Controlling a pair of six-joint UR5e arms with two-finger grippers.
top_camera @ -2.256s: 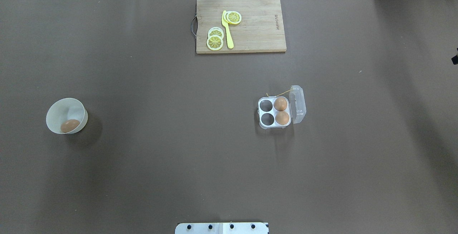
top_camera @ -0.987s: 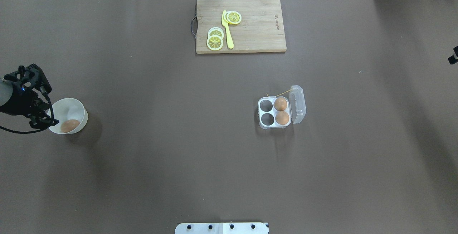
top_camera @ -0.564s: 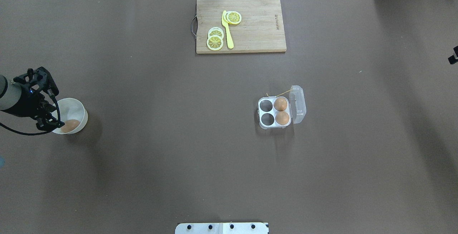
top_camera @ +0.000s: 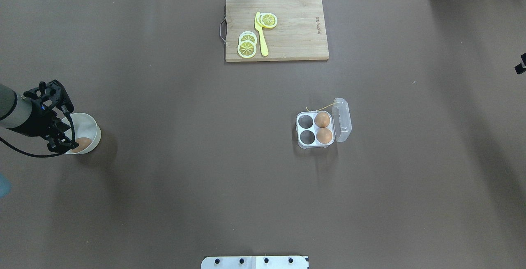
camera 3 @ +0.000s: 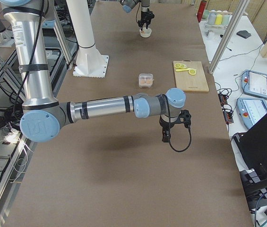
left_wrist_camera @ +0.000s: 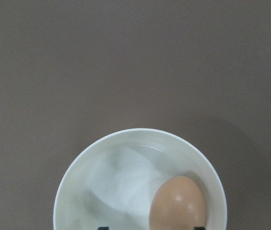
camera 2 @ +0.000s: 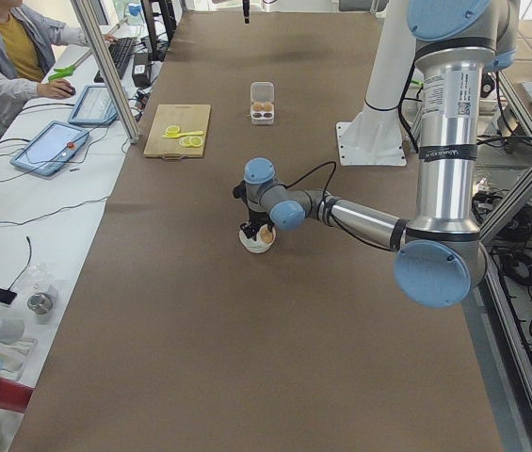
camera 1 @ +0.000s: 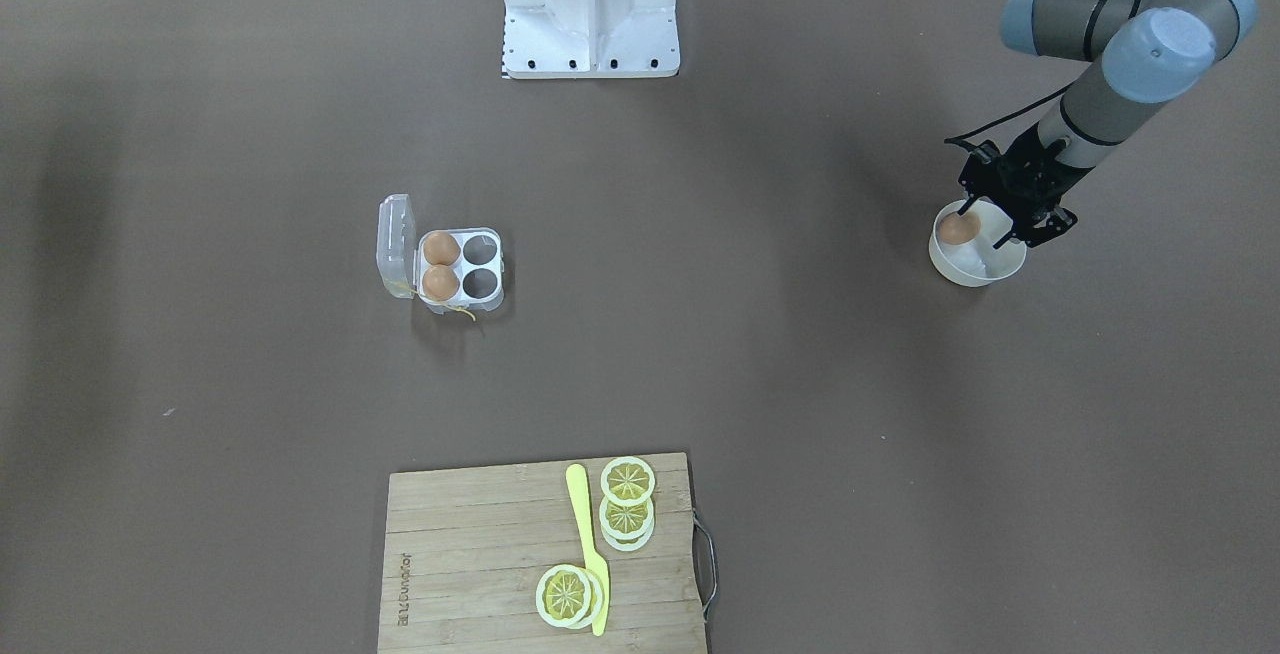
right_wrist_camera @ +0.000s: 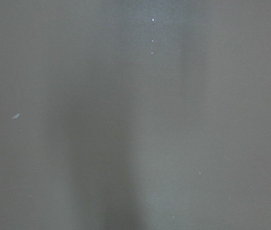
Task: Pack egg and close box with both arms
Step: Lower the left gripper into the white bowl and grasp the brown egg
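A brown egg (top_camera: 83,144) lies in the white bowl (top_camera: 89,126) at the table's left. My left gripper (top_camera: 68,134) hangs over the bowl, open. In the left wrist view its fingertips (left_wrist_camera: 200,228) stand wide apart at the bottom edge, the right one at the egg (left_wrist_camera: 178,202). The clear egg carton (top_camera: 314,130) stands right of centre with its lid (top_camera: 342,120) open to the right. Two eggs (top_camera: 323,119) fill its right cells and the two left cells are empty. My right gripper (camera 3: 171,130) hovers over bare table; I cannot tell whether it is open.
A wooden cutting board (top_camera: 296,34) with lemon slices (top_camera: 247,47) and a yellow knife (top_camera: 261,34) lies at the far middle. The white robot base (top_camera: 254,262) is at the near edge. The brown table surface lies bare between bowl and carton.
My left arm has come in from the left edge and moved right and down until its gripper is over the bowl. The carton and its eggs have not moved.
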